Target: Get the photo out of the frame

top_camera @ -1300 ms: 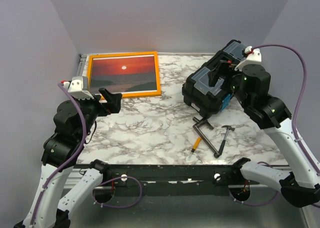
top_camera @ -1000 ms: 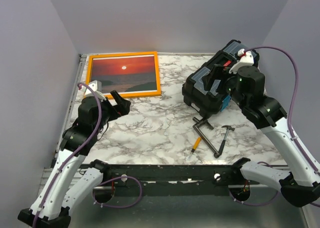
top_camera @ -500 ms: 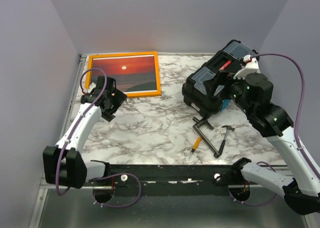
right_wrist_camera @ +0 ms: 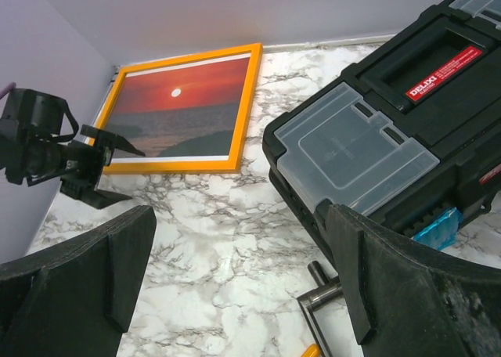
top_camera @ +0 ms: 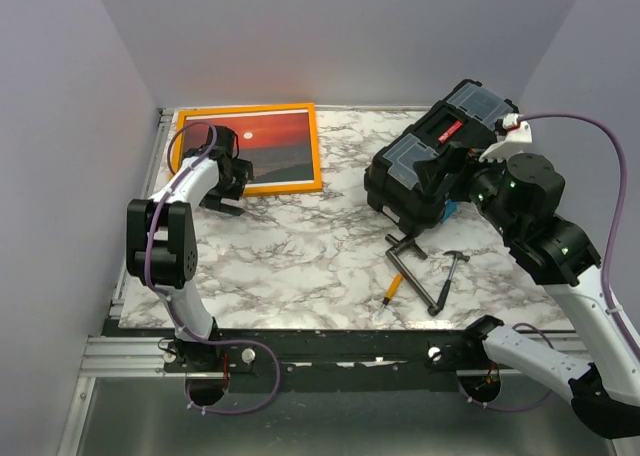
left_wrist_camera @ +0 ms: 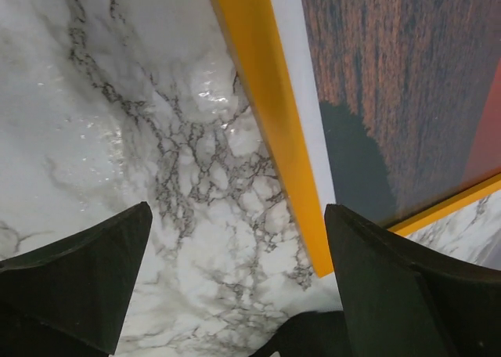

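One wide-spread, empty left pincer [left_wrist_camera: 236, 216] over the frame's [left_wrist_camera: 266, 122] near edge, photo [left_wrist_camera: 391, 83] inside.

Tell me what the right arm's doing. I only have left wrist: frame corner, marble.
Observer: Right gripper is open and empty, hovering by the black toolbox.
Operator: Photo out yet?
Observer: No. The photo lies inside the frame, flat at the far left corner of the table.
Operator: Any clutter?
Observer: Loose hand tools lie on the table in front of the toolbox.
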`<state>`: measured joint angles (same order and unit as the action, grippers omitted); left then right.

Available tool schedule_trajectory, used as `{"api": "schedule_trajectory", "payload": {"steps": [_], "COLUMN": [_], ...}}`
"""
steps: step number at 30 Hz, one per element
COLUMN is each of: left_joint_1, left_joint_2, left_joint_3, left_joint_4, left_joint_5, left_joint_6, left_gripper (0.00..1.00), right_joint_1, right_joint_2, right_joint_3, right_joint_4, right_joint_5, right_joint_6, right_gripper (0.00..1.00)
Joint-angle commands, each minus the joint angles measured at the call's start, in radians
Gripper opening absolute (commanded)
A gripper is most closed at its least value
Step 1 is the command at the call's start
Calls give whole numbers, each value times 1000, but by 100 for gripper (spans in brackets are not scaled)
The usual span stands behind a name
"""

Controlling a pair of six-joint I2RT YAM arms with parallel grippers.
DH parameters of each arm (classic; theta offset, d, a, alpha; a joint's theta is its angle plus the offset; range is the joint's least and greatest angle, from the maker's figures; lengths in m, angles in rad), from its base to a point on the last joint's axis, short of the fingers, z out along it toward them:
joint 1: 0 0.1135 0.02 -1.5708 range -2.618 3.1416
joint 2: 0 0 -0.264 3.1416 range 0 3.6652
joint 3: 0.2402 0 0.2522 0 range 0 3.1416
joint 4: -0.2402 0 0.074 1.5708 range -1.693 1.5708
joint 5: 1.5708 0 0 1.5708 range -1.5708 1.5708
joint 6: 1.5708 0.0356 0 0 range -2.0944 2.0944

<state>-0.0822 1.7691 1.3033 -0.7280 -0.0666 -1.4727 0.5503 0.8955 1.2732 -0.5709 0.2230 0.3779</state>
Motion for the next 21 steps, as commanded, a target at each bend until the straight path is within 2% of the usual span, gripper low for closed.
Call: {"api": "schedule_trajectory", "payload": {"steps": [1,9,14,17,21], "left_joint_1": [7,6,6,5,2], "left_joint_2": [62,155,207,217,242], "left_joint_3": [83,178,228,240,292], "left_joint_4": [48,-66,-136,-151,-223], "left_joint_5": [22,22,20,20,-11], "left_joint_6": [-145,-234,-275,-295,-328], "left_gripper": [94,84,83,74,73], "right_joint_1": [-3,-3,-3,-3,-3], "right_joint_2": [-13,-9,-1,-6,-16], "right_joint_3": [2,-5,-2,-6,-9], "right_joint_4": [-7,11,13,11,9], "right_joint_5": [11,8,-4,-6,-5], "right_joint_6": [-3,2,6,11,18], "right_gripper": [100,100,100,100,100]}}
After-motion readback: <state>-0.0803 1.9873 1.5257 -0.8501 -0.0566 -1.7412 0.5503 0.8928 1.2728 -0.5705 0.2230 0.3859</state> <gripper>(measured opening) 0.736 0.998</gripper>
